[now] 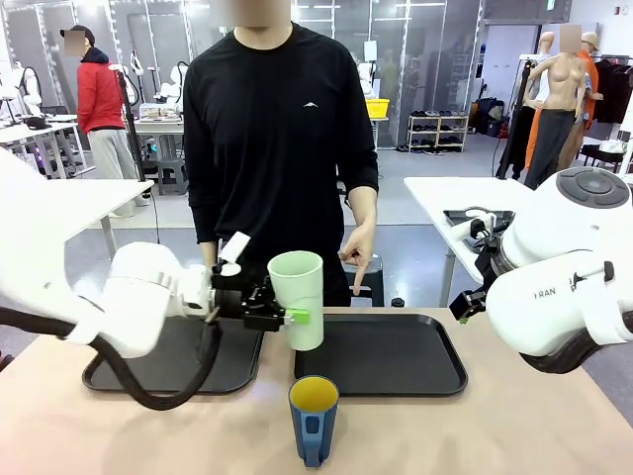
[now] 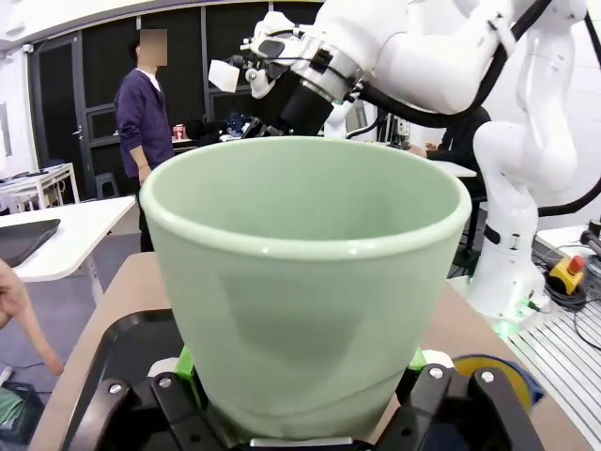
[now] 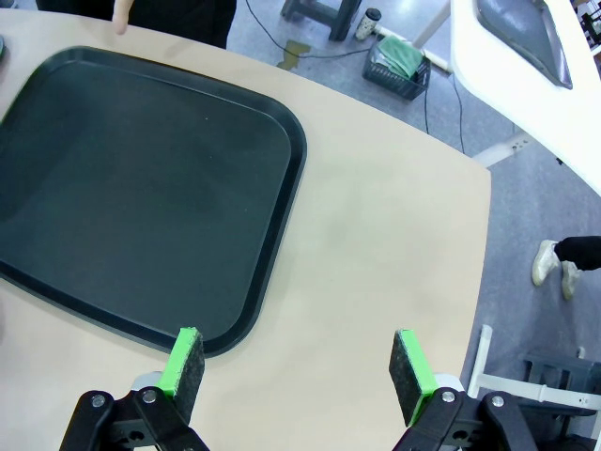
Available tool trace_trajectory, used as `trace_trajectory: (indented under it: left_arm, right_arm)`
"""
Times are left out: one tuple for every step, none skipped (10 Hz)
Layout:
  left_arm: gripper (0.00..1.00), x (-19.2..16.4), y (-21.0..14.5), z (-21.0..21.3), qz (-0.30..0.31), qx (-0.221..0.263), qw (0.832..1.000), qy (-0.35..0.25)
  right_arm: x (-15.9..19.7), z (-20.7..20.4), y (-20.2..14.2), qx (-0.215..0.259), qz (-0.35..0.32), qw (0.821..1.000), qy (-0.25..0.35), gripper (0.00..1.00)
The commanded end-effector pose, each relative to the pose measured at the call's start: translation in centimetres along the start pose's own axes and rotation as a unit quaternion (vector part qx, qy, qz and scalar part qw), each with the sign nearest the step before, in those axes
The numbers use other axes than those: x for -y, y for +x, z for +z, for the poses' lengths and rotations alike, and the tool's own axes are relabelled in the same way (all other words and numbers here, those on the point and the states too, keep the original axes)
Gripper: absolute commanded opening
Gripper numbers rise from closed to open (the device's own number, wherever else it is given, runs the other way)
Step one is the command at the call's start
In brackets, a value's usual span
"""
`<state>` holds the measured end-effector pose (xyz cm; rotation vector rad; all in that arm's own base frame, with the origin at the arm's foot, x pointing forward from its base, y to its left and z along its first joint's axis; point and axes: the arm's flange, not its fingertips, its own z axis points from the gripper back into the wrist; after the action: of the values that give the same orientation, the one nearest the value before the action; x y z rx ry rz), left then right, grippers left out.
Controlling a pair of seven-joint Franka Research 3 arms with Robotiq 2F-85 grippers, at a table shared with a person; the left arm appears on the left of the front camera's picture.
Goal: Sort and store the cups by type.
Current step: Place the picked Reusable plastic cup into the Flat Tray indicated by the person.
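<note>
The left arm (image 1: pixel 148 297) reaches in level from the table's left side, wrist horizontal. The left gripper (image 1: pixel 297 315) is clamped sideways on the lower half of the mint-green tumbler (image 1: pixel 297 289). In the left wrist view its green pads (image 2: pixel 185 362) press both flanks of the tumbler (image 2: pixel 300 282).

The tumbler is upright, mouth up, over the left edge of the right black tray (image 1: pixel 396 361), beside the left black tray (image 1: pixel 242 356). Its base is clear of the tray.

The dark blue mug (image 1: pixel 314 421), yellow inside, stands on the table (image 1: pixel 495 426) near the middle of its near edge, handle toward the camera.

The right arm (image 1: pixel 564 287) is folded at the table's right side. The right gripper (image 3: pixel 300 362) is spread wide and holds nothing, pointing down over bare tabletop beside a corner of the right tray (image 3: pixel 141 188).

At the far edge, the person's hand (image 1: pixel 358 255) points a finger downward.
</note>
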<state>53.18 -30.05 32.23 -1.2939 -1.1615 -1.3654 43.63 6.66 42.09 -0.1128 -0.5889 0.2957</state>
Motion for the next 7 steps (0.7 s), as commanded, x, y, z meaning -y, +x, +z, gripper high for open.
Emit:
trace_trajectory:
  left_arm:
    - [0.85, -2.8, -0.4, -2.4, 0.005, -0.005, 1.000, 0.010]
    - [0.85, -3.8, -0.7, -3.5, 0.003, -0.008, 1.000, 0.015]
    - [0.85, -5.0, -1.0, -4.8, 0.003, -0.007, 1.000, 0.024]
    - [0.85, -5.9, -1.3, -5.8, 0.002, -0.006, 1.000, 0.029]
    - [0.85, -6.9, -1.8, -6.5, 0.005, -0.007, 0.999, 0.035]
    - [0.85, -7.4, -2.1, -7.2, 0.004, -0.011, 0.999, 0.035]
    - [0.85, -7.8, -2.3, -7.6, 0.005, -0.009, 0.999, 0.031]
  right_arm:
    - [0.0, -0.1, -0.1, 0.000, 0.003, 1.000, -0.001, 1.00]
    - [0.0, -0.1, -0.1, 0.000, 0.003, 1.000, -0.001, 1.00]
    - [0.0, -0.1, -0.1, 0.000, 0.003, 1.000, -0.001, 1.00]
    - [0.0, -0.1, -0.1, 0.000, 0.003, 1.000, -0.001, 1.00]
    - [0.0, -0.1, -0.1, 0.000, 0.003, 1.000, -0.001, 1.00]
    - [0.0, -0.1, -0.1, 0.000, 0.003, 1.000, -0.001, 1.00]
    - [0.0, -0.1, -0.1, 0.000, 0.003, 1.000, -0.001, 1.00]
